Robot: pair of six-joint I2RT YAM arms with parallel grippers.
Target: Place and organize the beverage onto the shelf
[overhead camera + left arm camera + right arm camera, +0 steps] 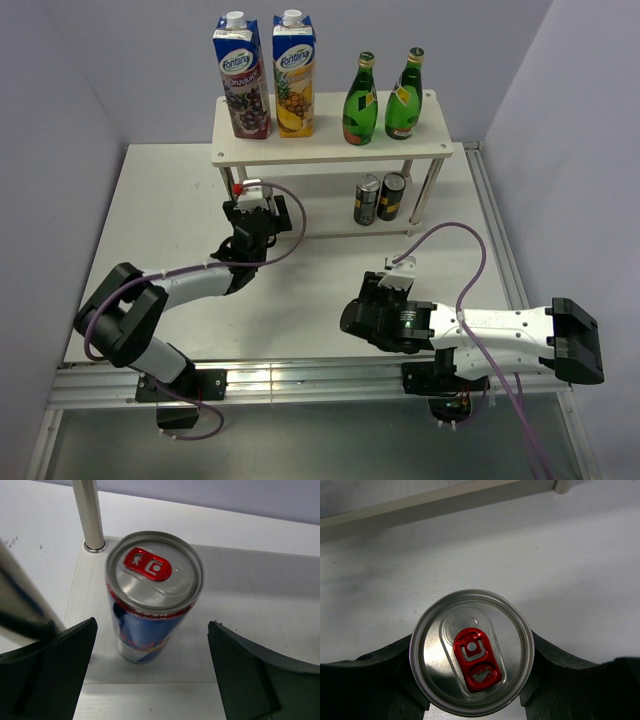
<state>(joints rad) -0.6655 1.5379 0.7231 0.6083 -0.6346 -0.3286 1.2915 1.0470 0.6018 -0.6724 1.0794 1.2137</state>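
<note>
The left gripper [151,627] is spread wide, and an upright blue can [150,610] stands untouched between its 2 fingers on the lower board of the shelf [330,152], with a leg [89,512] just beyond. The right gripper [472,647] is clamped on a second can [471,652], which is pressed between both fingers.
</note>
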